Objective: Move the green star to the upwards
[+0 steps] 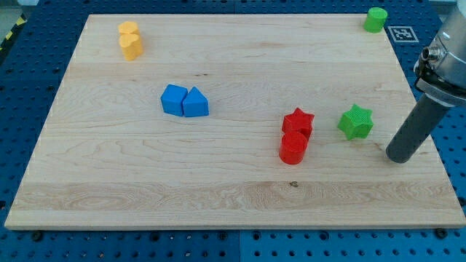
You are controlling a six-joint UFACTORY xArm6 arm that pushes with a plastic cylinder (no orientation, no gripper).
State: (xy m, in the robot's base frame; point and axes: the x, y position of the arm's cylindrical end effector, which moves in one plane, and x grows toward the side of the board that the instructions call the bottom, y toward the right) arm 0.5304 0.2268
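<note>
The green star [355,121] lies on the wooden board [218,182] at the view's right, a little below the middle. My tip [400,156] rests on the board to the right of the star and slightly below it, with a small gap between them. The dark rod rises from the tip toward the view's upper right.
A red star [298,121] touches a red cylinder [293,147] just left of the green star. Two blue blocks [184,101] sit side by side left of centre. Two yellow blocks [130,40] sit at the top left. A green cylinder [376,20] stands in the top right corner.
</note>
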